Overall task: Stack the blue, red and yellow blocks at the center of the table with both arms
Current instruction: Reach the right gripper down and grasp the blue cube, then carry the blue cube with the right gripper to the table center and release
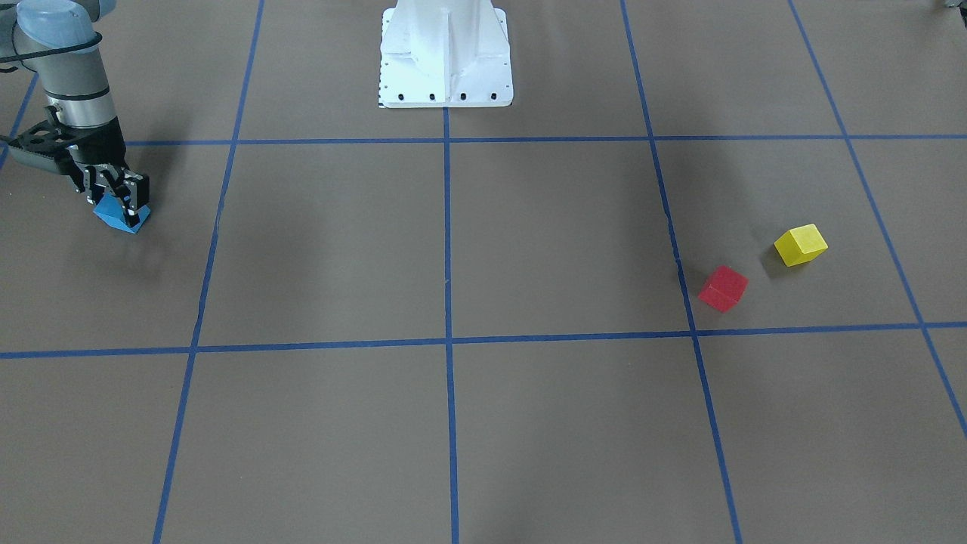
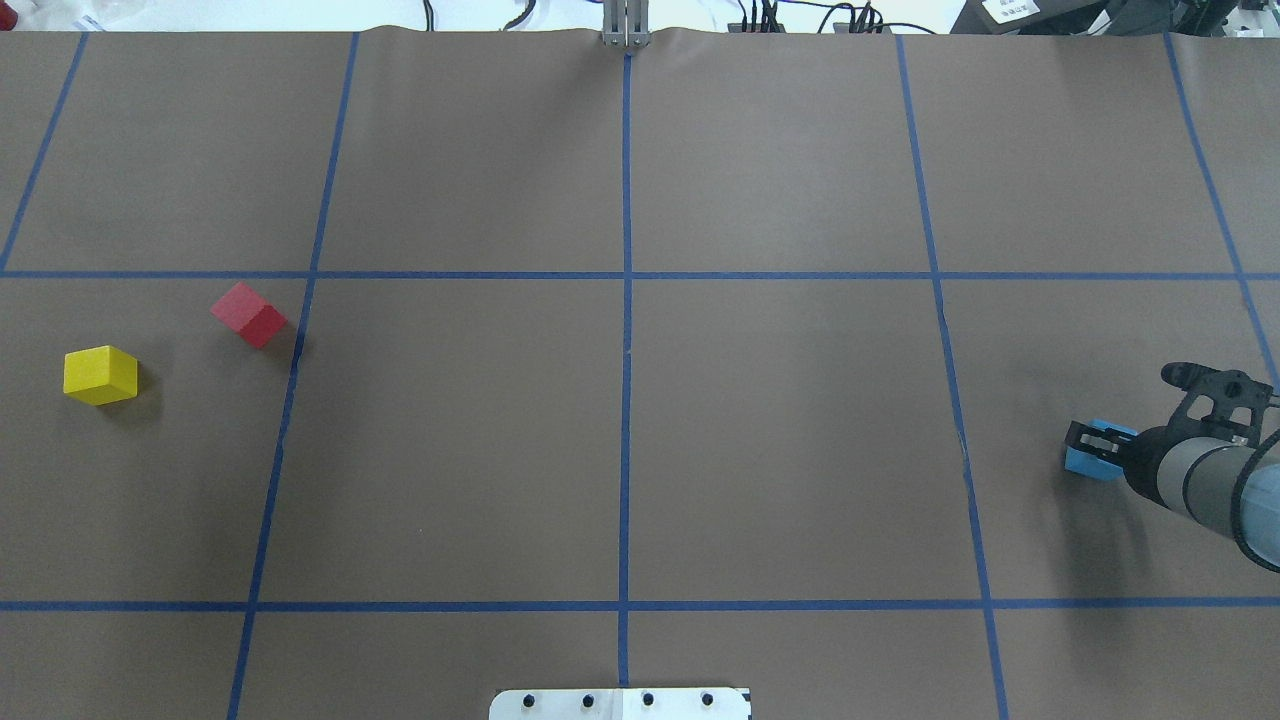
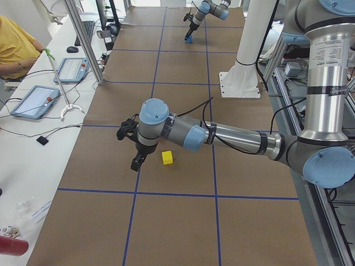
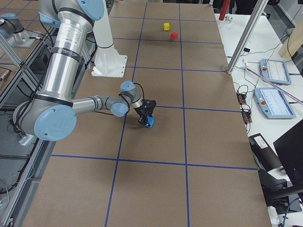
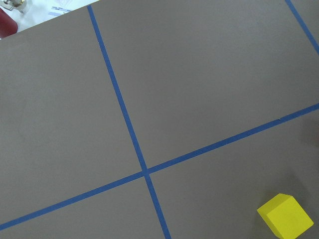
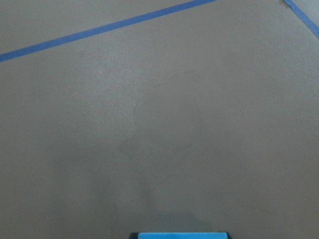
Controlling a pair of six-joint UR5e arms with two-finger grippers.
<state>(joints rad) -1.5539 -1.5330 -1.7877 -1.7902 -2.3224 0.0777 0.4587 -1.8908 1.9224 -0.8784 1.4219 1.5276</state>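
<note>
My right gripper (image 1: 121, 205) is shut on the blue block (image 1: 115, 217) at the table's far right end, at or just above the surface; the pair also shows in the overhead view (image 2: 1095, 450). The block's edge shows at the bottom of the right wrist view (image 6: 179, 235). The red block (image 2: 248, 314) and yellow block (image 2: 100, 375) lie close together on the robot's left side. My left gripper (image 3: 137, 162) shows only in the exterior left view, beside the yellow block (image 3: 167, 158); I cannot tell if it is open. The left wrist view shows the yellow block (image 5: 285, 216).
The white robot base (image 1: 446, 57) stands at the middle of the robot's edge. Blue tape lines (image 2: 626, 400) grid the brown table. A side bench with tablets (image 3: 33, 100) and a seated person (image 3: 16, 47) lies beyond the far edge.
</note>
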